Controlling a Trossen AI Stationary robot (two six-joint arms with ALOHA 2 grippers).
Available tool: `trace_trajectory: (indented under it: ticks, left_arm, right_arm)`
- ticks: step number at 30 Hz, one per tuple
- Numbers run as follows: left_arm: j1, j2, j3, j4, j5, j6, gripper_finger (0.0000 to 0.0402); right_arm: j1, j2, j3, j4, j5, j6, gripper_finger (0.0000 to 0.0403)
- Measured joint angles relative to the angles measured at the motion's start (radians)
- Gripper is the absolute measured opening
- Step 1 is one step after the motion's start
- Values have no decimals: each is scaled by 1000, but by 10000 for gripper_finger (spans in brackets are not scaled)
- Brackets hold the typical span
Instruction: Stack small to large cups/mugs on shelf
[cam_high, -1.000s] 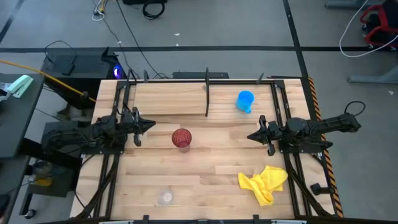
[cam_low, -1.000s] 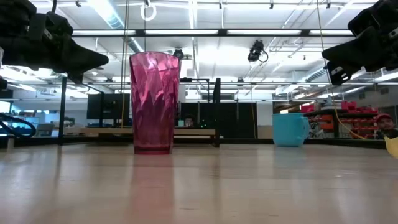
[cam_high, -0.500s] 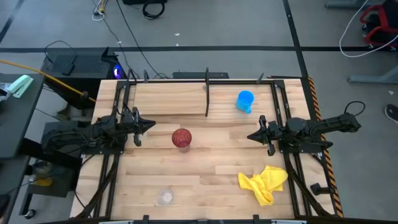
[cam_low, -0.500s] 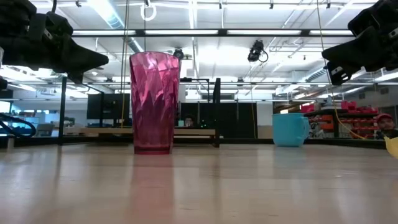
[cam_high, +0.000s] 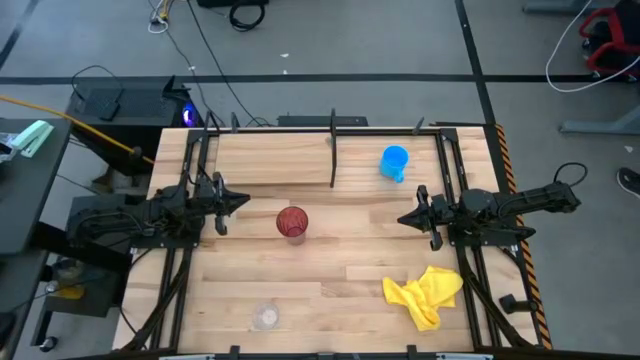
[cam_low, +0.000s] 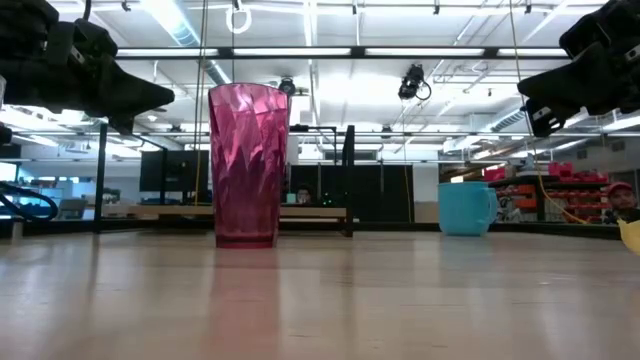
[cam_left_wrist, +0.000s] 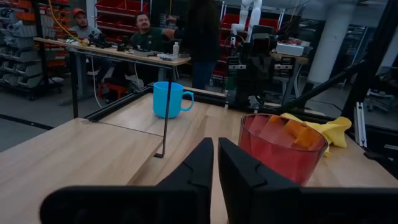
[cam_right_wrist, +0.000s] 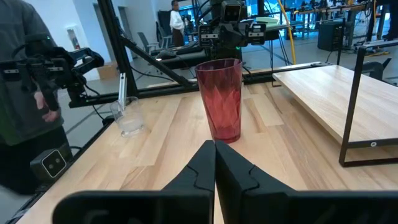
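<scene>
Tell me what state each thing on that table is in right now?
Red tumbler: upright, mid-table, untouched.
Blue cup: upright, on the table beside the shelf.
Clear cup: upright, near the front edge.
Shelf: bare of cups.
Yellow cloth: crumpled.
Left tool: shut, idle.
Right tool: shut, idle.

Bright overhead ceiling lights, soft shadows, slightly hazy low view.

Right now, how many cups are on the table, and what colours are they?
Red: 1, the tall tumbler
Blue: 1, the cup with a handle
Clear: 1, the small cup
Total: 3 cups
</scene>
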Motion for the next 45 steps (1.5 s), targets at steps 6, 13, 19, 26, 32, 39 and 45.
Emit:
trace_trajectory:
  ticks: [6,13,19,26,32,39,45]
  left_arm:
    - [0,0,0,0,0,0,40]
    - [0,0,0,0,0,-13,36]
    - [0,0,0,1,0,-168,33]
    - [0,0,0,39,0,-405,40]
    - [0,0,0,135,-27,-623,32]
    - [0,0,0,260,-94,-658,29]
    - [1,0,0,407,-192,-693,36]
  right_arm:
    - [0,0,0,0,0,0,11]
    - [0,0,0,0,0,0,11]
    - [0,0,0,0,0,0,11]
    - [0,0,0,0,0,0,11]
    - [0,0,0,0,0,0,11]
    - [0,0,0,0,0,-5,11]
    - [0,0,0,30,0,27,11]
